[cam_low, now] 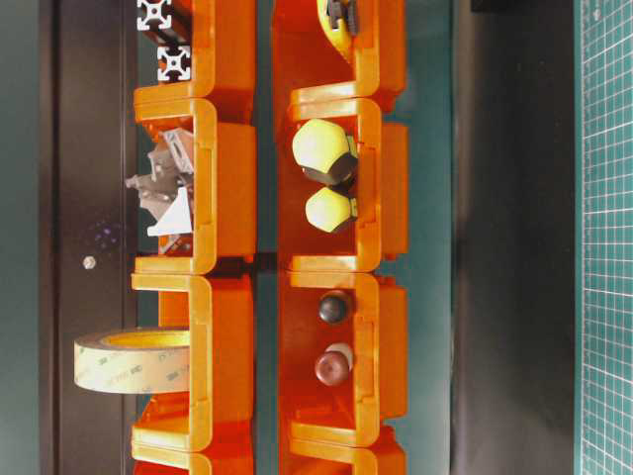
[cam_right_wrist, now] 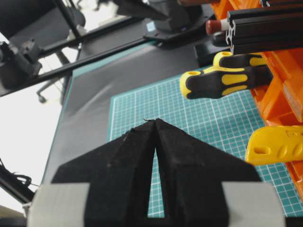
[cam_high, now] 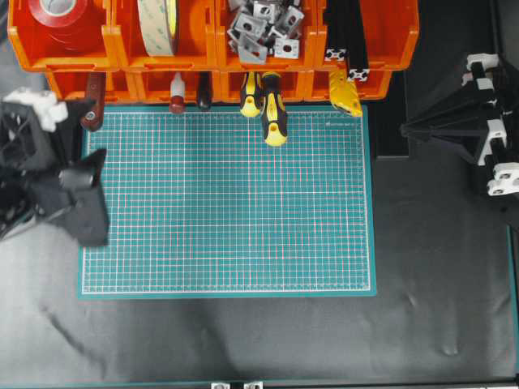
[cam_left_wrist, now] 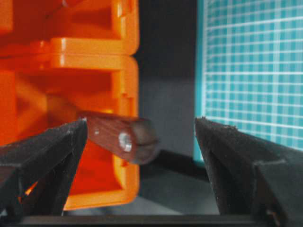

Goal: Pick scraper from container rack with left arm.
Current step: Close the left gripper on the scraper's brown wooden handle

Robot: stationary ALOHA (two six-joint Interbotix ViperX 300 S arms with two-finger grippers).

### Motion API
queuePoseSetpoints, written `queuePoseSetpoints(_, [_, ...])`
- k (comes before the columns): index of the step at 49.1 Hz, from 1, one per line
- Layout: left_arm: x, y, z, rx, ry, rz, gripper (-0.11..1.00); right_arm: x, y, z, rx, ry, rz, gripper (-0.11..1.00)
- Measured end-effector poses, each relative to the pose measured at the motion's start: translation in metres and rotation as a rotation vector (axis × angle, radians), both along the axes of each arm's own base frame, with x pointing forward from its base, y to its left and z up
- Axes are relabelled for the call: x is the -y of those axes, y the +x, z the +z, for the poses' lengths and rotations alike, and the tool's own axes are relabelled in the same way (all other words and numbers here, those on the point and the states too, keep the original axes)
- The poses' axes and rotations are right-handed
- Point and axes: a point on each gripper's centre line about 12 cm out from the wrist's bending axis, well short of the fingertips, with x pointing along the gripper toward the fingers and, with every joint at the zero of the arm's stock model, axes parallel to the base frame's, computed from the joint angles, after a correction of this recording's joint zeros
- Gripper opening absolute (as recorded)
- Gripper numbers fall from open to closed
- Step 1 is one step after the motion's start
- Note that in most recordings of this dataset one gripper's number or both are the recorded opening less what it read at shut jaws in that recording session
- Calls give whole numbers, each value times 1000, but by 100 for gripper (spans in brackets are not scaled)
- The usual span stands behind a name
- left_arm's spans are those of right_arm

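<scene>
The scraper's reddish-brown wooden handle (cam_high: 95, 91) sticks out of the lower left bin of the orange container rack (cam_high: 211, 49); its blade is hidden inside the bin. In the left wrist view the handle end (cam_left_wrist: 120, 137), with its hole, lies between the open fingers of my left gripper (cam_left_wrist: 140, 120), nearer the left finger (cam_left_wrist: 47, 156) and not clamped. Overhead, the left gripper (cam_high: 81, 117) is at the handle's end. My right gripper (cam_right_wrist: 155, 122) is shut and empty, held off the mat's right edge (cam_high: 408, 128).
Two yellow-and-black screwdrivers (cam_high: 272, 109) and a white-shafted tool with a dark-red knob (cam_high: 176, 96) jut from the lower bins over the green cutting mat (cam_high: 227, 203). A yellow tool (cam_high: 345, 93) hangs at the right bin. Tape rolls (cam_high: 158, 24), brackets and black bars fill the upper bins.
</scene>
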Motion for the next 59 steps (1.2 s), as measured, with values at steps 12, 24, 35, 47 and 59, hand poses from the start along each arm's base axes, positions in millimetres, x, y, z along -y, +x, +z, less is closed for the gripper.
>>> queuePoseSetpoints(12, [-18,0,-2,-34,20,23,91,0,0,0,-2,0,2,-1])
queuePoseSetpoints(24, [-18,-1,-4,-41,20,12,87,0,0,-1,-3,0,2,-1])
queuePoseSetpoints(35, [-14,3,-5,-23,-2,-24,36,0,0,-1,-5,-2,2,-1])
queuePoseSetpoints(47, [-13,3,-4,-20,1,-30,32,0,0,-1,-5,-2,2,-1])
queuePoseSetpoints(59, [-9,3,1,-18,7,-24,32,0,0,-1,-5,0,2,-1])
